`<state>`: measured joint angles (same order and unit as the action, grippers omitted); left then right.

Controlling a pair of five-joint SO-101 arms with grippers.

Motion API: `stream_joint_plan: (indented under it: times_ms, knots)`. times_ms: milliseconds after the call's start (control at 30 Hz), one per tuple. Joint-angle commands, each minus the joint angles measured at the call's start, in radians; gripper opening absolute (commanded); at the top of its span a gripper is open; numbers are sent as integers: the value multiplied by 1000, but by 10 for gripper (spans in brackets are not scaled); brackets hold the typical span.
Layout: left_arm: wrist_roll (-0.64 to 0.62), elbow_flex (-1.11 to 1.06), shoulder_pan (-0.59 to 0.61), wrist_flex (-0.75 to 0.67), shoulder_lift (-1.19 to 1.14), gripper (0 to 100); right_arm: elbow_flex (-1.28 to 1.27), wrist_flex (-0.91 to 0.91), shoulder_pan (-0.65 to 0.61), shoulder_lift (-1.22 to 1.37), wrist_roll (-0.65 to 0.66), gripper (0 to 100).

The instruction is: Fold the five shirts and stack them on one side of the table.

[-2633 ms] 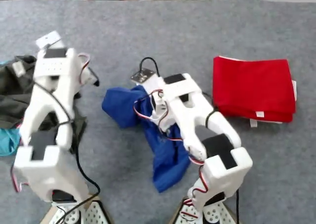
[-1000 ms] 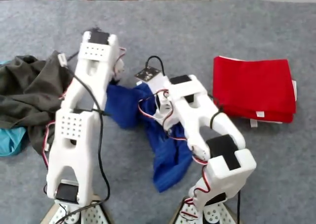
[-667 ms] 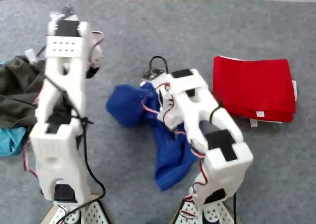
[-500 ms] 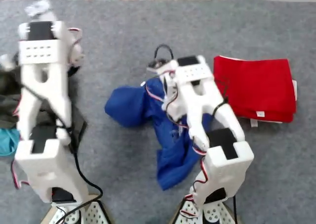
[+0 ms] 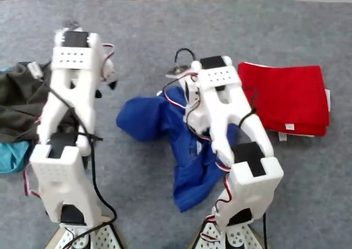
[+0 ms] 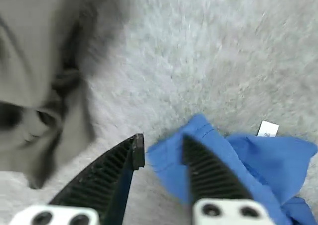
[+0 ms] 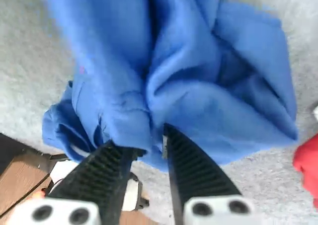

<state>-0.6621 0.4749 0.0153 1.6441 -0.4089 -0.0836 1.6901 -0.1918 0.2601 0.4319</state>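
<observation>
A crumpled blue shirt (image 5: pixel 147 117) lies mid-table, and its lower part (image 5: pixel 190 177) trails toward the arm bases. My right gripper (image 7: pixel 146 146) is shut on a bunched fold of this blue shirt (image 7: pixel 198 101); in the high view the right gripper (image 5: pixel 185 95) sits over the shirt's middle. My left gripper (image 6: pixel 161 150) hangs open and empty above the table, just off a corner of the blue shirt (image 6: pixel 238 158). In the high view the left gripper (image 5: pixel 109 78) is left of the blue shirt. A folded red stack (image 5: pixel 283 98) lies at the right.
A dark grey shirt (image 5: pixel 16 103) lies rumpled at the left edge, partly under the left arm; the grey shirt (image 6: pixel 35 81) is beside the left gripper. A teal shirt (image 5: pixel 8 155) pokes out below it. The grey felt table (image 5: pixel 165 34) is bare at the far side.
The left arm swung away from the blue shirt to the far left, then came partway back, gripper empty. The right gripper lifted a fold of the blue shirt a little.
</observation>
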Motion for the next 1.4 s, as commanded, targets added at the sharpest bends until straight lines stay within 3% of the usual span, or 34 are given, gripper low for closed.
stream_joint_plan:
  times_ms: [0,167,300,533,733,1067,1367]
  knots:
    - [-64,104,-68,-9,-15,232,-113,-81,25,-137,8,73]
    - [-107,203,-165,-9,-77,234,-378,-219,11,-320,49,65]
    - [-141,263,-219,-15,-163,234,-555,-350,74,-453,51,66]
    - [-164,424,-228,20,-394,224,-607,-404,207,-542,95,67]
    - [-143,599,-234,117,-493,63,-610,-407,222,-515,95,67]
    - [-14,556,-260,118,-327,30,-607,-442,222,-455,94,67]
    - [71,199,-317,114,-141,33,-607,-442,222,-456,94,67]
